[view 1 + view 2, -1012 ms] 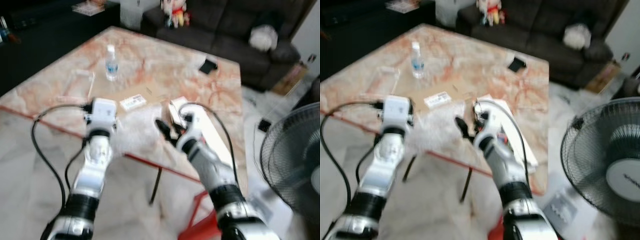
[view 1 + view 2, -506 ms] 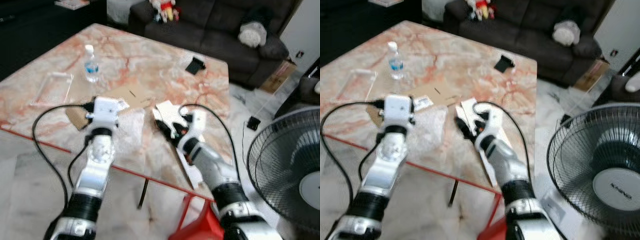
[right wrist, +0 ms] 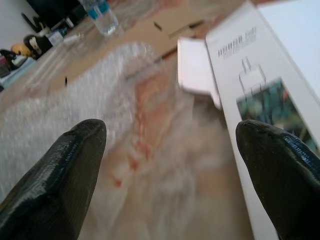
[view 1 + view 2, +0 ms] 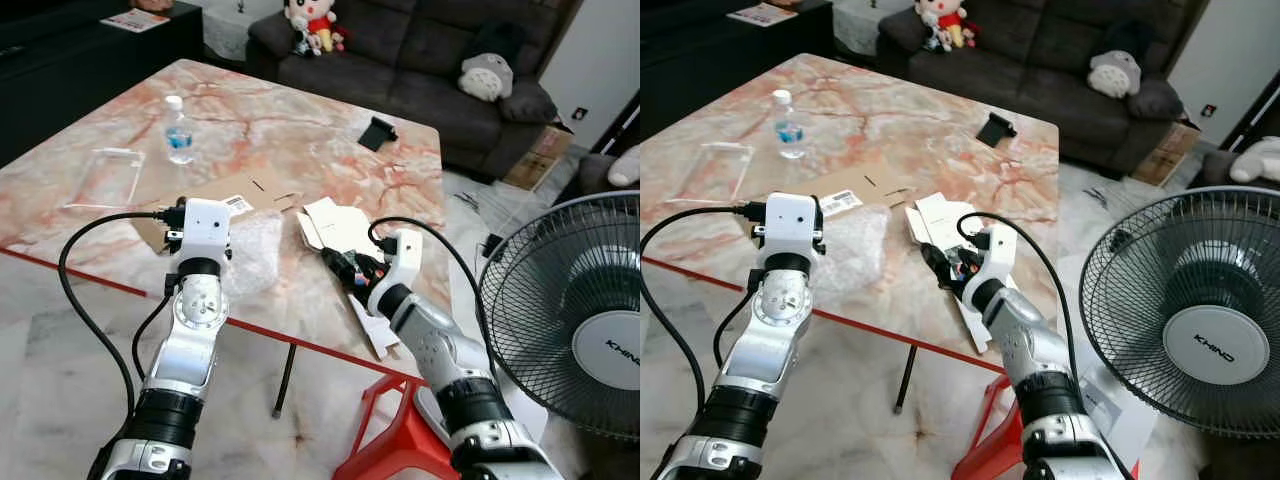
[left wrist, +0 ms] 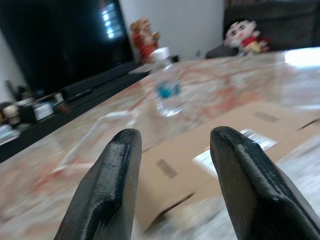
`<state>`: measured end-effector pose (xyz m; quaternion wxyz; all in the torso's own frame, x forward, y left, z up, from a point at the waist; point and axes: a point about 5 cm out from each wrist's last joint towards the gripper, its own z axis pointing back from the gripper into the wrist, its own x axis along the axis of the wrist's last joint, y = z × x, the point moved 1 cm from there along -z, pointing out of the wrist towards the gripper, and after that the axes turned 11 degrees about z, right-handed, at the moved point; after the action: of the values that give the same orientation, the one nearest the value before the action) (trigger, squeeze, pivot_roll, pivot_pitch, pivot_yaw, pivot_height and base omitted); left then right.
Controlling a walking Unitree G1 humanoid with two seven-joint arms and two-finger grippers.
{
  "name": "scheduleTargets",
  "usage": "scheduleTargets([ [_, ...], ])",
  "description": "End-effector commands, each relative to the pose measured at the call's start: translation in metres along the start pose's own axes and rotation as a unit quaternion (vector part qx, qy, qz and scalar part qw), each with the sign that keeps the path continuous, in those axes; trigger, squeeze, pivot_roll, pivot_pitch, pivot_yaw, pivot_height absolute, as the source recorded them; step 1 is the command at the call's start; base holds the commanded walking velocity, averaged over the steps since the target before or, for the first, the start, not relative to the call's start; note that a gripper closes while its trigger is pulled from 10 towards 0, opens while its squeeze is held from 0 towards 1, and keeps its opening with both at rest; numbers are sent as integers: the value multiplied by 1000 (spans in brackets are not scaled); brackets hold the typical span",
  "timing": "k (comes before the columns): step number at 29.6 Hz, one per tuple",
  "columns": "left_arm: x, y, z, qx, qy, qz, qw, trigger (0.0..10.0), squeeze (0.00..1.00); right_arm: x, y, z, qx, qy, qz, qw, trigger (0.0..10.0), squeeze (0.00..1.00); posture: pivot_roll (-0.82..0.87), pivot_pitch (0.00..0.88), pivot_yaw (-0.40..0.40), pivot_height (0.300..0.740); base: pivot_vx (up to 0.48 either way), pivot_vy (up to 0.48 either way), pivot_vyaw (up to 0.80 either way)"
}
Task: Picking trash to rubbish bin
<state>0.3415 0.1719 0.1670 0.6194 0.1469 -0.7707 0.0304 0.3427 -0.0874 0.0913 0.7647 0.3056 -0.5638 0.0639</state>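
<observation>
Right tool (image 4: 338, 264) spread wide above white box (image 4: 370, 325) at table edge (image 4: 300, 342).

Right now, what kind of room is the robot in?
Most likely a living room in a home: a dark sofa with soft toys on it, a big marble table, and a standing fan beside it.

Dark sofa (image 4: 440, 50) with plush toys (image 4: 310, 25), standing fan (image 4: 575, 320), red stool (image 4: 385, 440)

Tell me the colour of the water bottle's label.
Blue, on the water bottle; the left eye view shows it best.
</observation>
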Motion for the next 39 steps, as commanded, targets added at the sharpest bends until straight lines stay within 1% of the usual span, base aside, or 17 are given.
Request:
scheduleTargets([
  [1, -6, 2, 0, 3, 13, -4, 1000, 10000, 0, 6, -7, 6, -11, -8, 8, 1000, 10000, 0, 3, 0, -185, 740, 0, 0, 0],
  [6, -5, 9, -3, 14, 13, -11, 1000, 10000, 0, 10, -2, 5, -3, -15, 10, 1000, 10000, 0, 1, 0, -183, 740, 0, 0, 0],
  [8, -2, 14, -5, 20, 8, -29, 999, 10000, 0, 11, 8, 1, 15, -13, 25, 999, 10000, 0, -1, 11, -183, 740, 0, 0, 0],
  [9, -2, 14, -5, 20, 8, -29, 999, 10000, 0, 11, 8, 1, 15, -13, 25, 999, 10000, 0, -1, 11, -183, 740, 0, 0, 0],
  [11, -1, 17, -5, 23, 6, -29, 999, 10000, 0, 11, 22, -5, 39, -13, 21, 999, 10000, 0, 12, 22, -184, 740, 0, 0, 0],
  [12, -1, 17, -5, 23, 6, -29, 999, 10000, 0, 11, 22, -5, 39, -13, 21, 999, 10000, 0, 12, 22, -184, 740, 0, 0, 0],
  [14, -1, 20, -4, 24, 5, -30, 999, 10000, 0, 7, 36, -11, 57, -3, 18, 998, 10000, 0, 11, 29, -179, 740, 0, 0, 0],
  [16, -2, 22, -4, 23, 5, -34, 999, 10000, 0, 4, 44, -14, 71, 2, 23, 997, 10000, 0, 11, 29, -179, 740, 0, 0, 0],
  [17, -3, 24, -4, 17, 2, -37, 999, 10000, 0, 1, 52, -19, 80, 8, 29, 996, 10000, 0, 11, 29, -179, 740, 0, 0, 0],
  [18, -3, 24, -4, 17, 2, -37, 999, 10000, 0, 1, 52, -19, 80, 8, 29, 996, 10000, 0, 11, 29, -179, 740, 0, 0, 0],
  [20, -1, 25, -4, 0, -6, -35, 999, 10000, 0, 0, 63, -28, 83, 12, 28, 996, 10000, 0, 29, 36, -180, 740, 0, 0, 0],
  [21, -1, 25, -4, -1, -7, -35, 999, 10000, 0, 0, 64, -29, 83, 12, 28, 996, 10000, 0, 29, 36, -180, 740, 0, 0, 0],
  [24, 1, 28, -3, -7, -15, -55, 998, 10000, 0, 2, 77, -35, 98, 8, 31, 995, 10000, 0, 31, 37, -171, 740, 0, 0, 0],
  [26, 2, 33, -3, -6, -18, -69, 997, 10000, 0, 5, 90, -41, 108, 3, 30, 994, 10000, 0, 34, 35, -169, 740, 0, 0, 0],
  [33, 2, 34, -5, -9, -19, -65, 998, 10000, 0, -5, 104, -49, 105, 13, 31, 994, 10000, 0, 49, 29, -165, 740, 0, 0, 0],
  [36, 1, 32, -6, -10, -17, -62, 998, 10000, 0, -6, 102, -51, 92, 15, 33, 995, 10000, 0, 50, 28, -163, 740, 0, 0, 0],
  [39, -4, 20, -6, -19, -6, -34, 999, 10000, 0, 1, 96, -53, 73, -1, 33, 997, 10000, 0, 50, 30, -163, 740, 0, 0, 0],
])
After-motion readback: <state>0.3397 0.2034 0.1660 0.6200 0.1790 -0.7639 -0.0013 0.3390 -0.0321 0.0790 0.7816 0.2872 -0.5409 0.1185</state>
